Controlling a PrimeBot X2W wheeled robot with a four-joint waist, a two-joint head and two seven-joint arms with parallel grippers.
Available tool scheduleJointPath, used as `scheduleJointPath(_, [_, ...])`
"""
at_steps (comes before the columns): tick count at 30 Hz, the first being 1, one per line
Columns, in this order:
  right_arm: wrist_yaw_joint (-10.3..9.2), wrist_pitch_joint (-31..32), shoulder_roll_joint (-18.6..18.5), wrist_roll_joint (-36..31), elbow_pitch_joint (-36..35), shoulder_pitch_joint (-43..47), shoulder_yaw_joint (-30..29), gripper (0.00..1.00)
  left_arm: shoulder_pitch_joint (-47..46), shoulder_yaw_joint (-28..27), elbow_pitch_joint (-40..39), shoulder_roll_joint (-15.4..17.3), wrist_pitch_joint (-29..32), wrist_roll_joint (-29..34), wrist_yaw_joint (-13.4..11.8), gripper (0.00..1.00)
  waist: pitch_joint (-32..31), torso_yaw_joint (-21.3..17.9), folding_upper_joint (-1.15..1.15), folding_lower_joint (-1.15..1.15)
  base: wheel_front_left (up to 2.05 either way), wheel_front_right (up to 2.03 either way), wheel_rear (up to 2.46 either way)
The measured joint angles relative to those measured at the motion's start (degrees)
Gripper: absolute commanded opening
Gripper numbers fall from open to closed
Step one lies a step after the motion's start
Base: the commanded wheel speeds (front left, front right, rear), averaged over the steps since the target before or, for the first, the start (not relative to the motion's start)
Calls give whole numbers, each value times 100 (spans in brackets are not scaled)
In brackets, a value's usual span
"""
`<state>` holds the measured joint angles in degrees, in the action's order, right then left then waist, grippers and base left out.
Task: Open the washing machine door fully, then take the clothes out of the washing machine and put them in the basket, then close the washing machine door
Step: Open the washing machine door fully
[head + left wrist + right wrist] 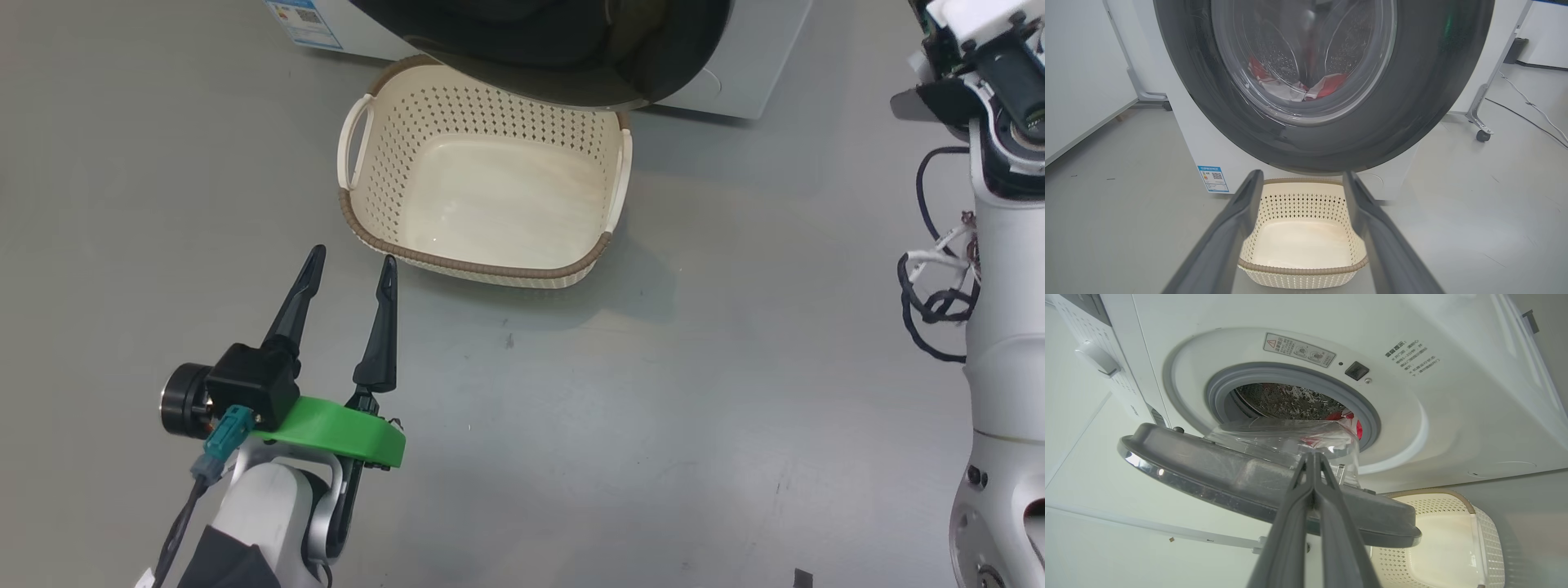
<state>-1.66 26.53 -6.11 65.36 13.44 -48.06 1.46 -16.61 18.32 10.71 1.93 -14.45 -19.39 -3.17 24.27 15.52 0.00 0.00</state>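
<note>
One basket [482,265] just ahead of the left tool [353,255]

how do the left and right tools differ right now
The left tool has its fingers spread wide; the right tool has them pressed together. The left tool hovers over the floor just short of the basket; the right tool's tips are at the inner side of the washing machine door. Both have long dark fingers.

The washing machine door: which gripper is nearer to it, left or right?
Right. The right gripper, shut, has its tips at the inner side of the washing machine door. The left gripper, open, hovers over the floor, with the basket between it and the door.
</note>
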Motion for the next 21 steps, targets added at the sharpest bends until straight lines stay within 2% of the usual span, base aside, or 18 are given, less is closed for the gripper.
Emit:
scheduleJointPath(5, [-387,387,-14,198,216,-475,-101,0,-42,64,2,-2,0,-65,-5,100,118,155,0,0,0,0,0])
scheduleJointPath(6, [-414,455,-21,215,267,-552,-109,0,-50,77,2,-2,0,-68,-5,100,138,183,0,0,0,0,0])
scheduleJointPath(10, [-501,695,-35,234,501,-831,-112,0,-86,131,2,-4,0,-87,-7,100,219,280,0,0,0,0,0])
scheduleJointPath(21, [-558,1168,4,493,1161,-1348,-207,0,-158,254,21,-14,0,-123,-16,100,353,474,0,0,0,0,0])
